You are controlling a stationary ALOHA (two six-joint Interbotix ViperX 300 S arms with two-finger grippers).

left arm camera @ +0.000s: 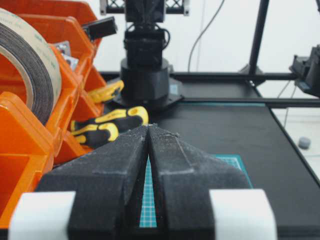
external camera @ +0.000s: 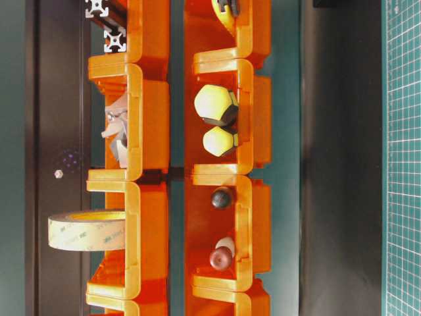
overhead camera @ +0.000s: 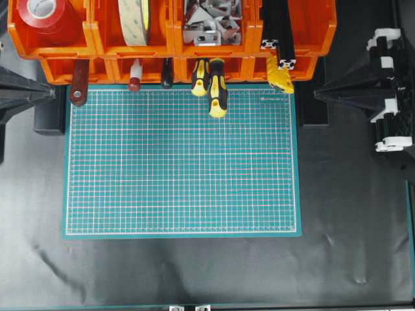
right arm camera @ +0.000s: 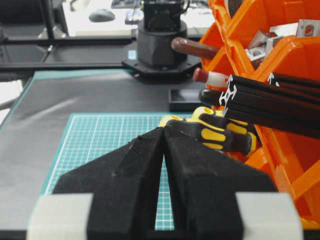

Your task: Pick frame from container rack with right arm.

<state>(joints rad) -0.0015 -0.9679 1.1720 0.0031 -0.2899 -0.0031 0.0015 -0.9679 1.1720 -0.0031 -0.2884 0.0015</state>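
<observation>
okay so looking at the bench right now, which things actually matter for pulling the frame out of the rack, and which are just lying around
Part of the job:
- frame, in an upper bin
- container rack
- right gripper, jaws closed, empty

Just lying about:
- yellow-and-black screwdrivers
- red tape roll
- double-sided tape roll
- metal brackets
- green mat
- left gripper

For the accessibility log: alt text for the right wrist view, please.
The shut right gripper fills the foreground, pointing over the green mat and holding nothing. To its right, two black frame bars poke silvery slotted ends out of the orange container rack, with yellow-and-black screwdrivers lying just below them.
</observation>
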